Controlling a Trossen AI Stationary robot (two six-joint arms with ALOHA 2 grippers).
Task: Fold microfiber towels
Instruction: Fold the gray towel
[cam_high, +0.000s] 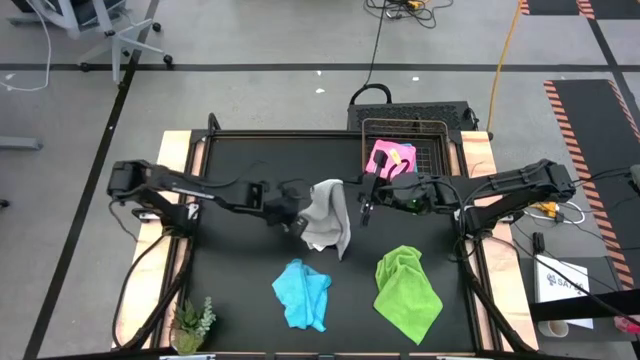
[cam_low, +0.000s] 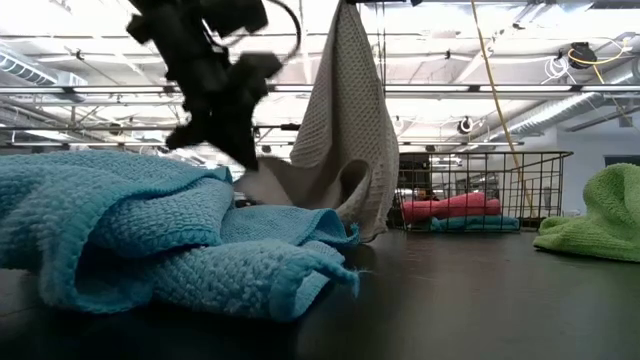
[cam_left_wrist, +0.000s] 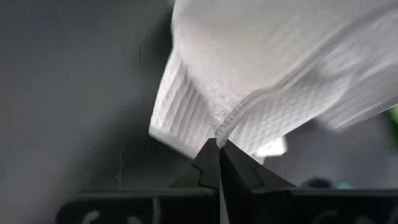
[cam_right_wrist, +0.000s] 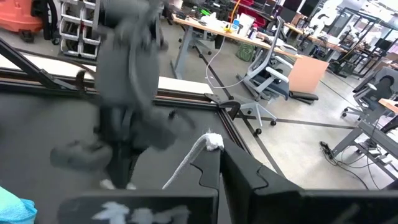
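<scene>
A white-grey microfiber towel (cam_high: 330, 218) hangs at the table's middle between my two grippers. My right gripper (cam_right_wrist: 219, 154) is shut on its top. My left gripper (cam_left_wrist: 217, 148) is shut on a lower edge, and shows as a dark shape (cam_low: 240, 160) in the low view. A light blue towel (cam_high: 303, 293) lies crumpled on the table near the front, and a lime green towel (cam_high: 407, 290) lies to its right. A pink towel (cam_high: 390, 160) sits in the wire basket. My left gripper pinches the towel's hemmed edge (cam_left_wrist: 227, 124) between its two fingertips, slanting down from the table's left. That part (cam_low: 262, 182) is held up off the table. My right gripper pinches an upper corner (cam_right_wrist: 212, 142) between its fingers, about level, from the table's right. A small tuft pokes past the tips, and the towel (cam_low: 345, 110) hangs below them.
The wire basket (cam_high: 432, 150) stands at the far edge, right of centre; in the low view it holds the pink towel (cam_low: 450, 207) and a blue one (cam_low: 470, 223). A small green plant (cam_high: 192, 322) stands at the near left corner.
</scene>
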